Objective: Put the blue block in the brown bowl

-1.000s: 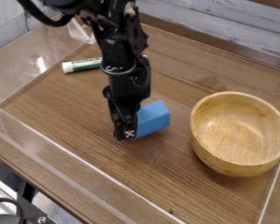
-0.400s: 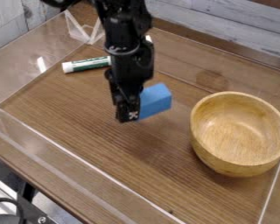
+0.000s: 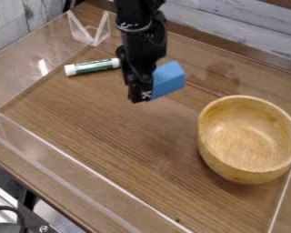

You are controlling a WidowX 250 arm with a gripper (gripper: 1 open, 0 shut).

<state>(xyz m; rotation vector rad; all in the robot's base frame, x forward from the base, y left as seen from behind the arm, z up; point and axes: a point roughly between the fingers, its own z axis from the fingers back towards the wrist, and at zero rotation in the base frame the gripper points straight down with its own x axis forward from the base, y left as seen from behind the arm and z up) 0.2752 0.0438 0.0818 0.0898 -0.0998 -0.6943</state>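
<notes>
Black robot gripper [image 3: 145, 91] pointing down, clenched on small bright-blue rectangular block [image 3: 169, 78]; block held tilted, sticking out to gripper's right side in camera view, lifted clear of dark wood-grain tabletop [image 3: 99, 146]. Large round light-brown wooden bowl [image 3: 247, 137] sits on table to lower right, apart from block (thick rim, grain visible, nothing inside). White marker with green cap [image 3: 92, 65] lies flat on table left of arm, near back edge. Clear plastic wall [image 3: 15, 136] borders table's left side.

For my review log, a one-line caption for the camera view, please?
Gripper shut on blue block, held above wooden table, with brown bowl empty at right.
</notes>
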